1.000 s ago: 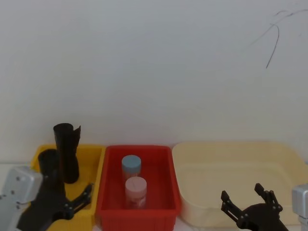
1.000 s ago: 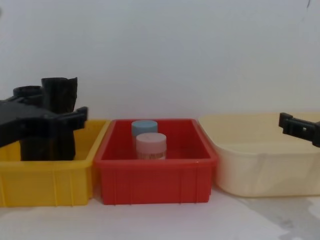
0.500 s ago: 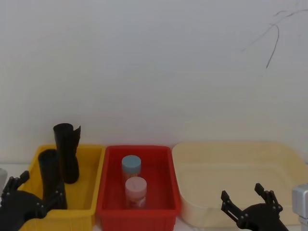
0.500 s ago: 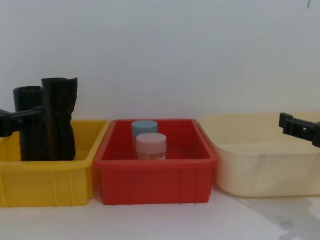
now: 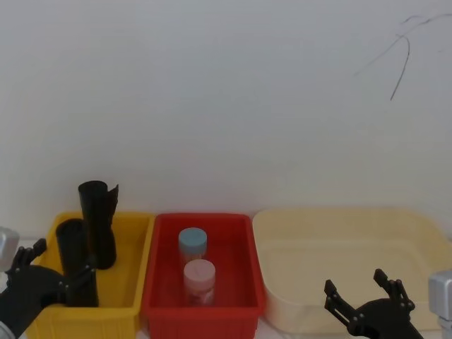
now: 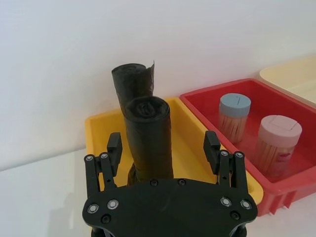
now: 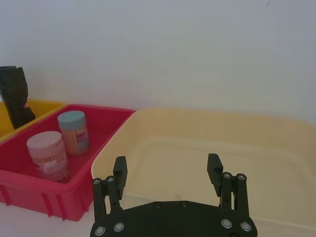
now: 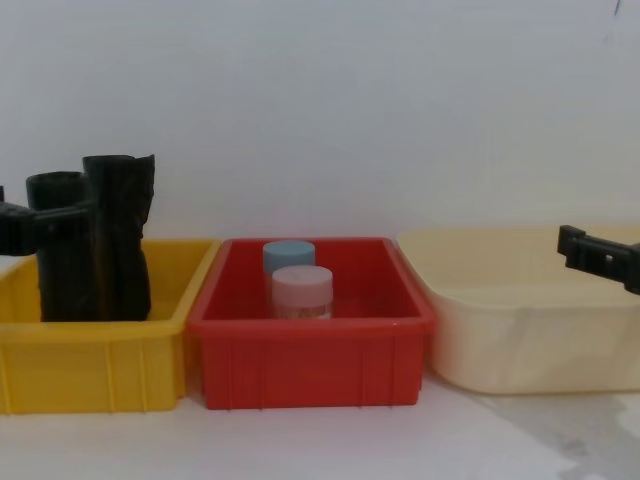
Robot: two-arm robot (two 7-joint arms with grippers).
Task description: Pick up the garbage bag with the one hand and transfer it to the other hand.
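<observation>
Garbage bag [image 5: 72, 244] upright — left gripper [image 6: 163, 144] flanking it, right gripper [image 7: 167, 167] aside — all fingers apart.

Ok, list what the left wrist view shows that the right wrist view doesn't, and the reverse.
Left wrist view adds: the left gripper, open, with the plain black plastic garbage bag roll between its fingers and the flap-topped black roll just behind.
Right wrist view adds: the right gripper, open, facing the bare inside of the wide cream plastic tub.
Shared: the red plastic bin holding the blue-lidded jar and pink-lidded jar, plus parts of the yellow plastic bin and the tub.
</observation>
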